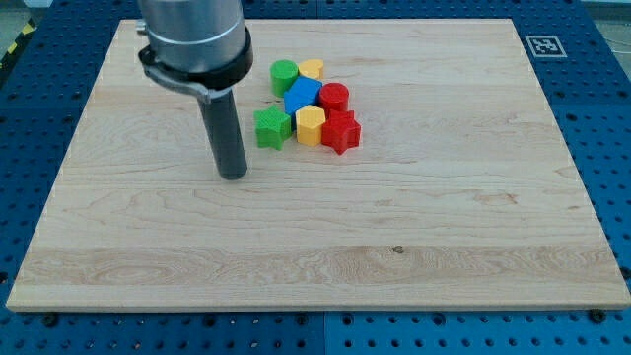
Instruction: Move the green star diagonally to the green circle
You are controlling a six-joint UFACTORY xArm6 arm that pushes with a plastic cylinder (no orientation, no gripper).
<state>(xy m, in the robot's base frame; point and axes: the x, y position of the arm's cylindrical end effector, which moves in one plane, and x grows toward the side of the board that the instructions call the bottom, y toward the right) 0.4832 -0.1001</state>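
Observation:
The green star lies on the wooden board, at the left of a tight cluster of blocks. The green circle sits above it and slightly to the right, at the cluster's top left. My tip rests on the board to the lower left of the green star, a short gap away from it and not touching any block.
The cluster also holds a yellow heart, a blue block, a red circle, a yellow hexagon and a red star. A printed marker sits at the board's top right corner.

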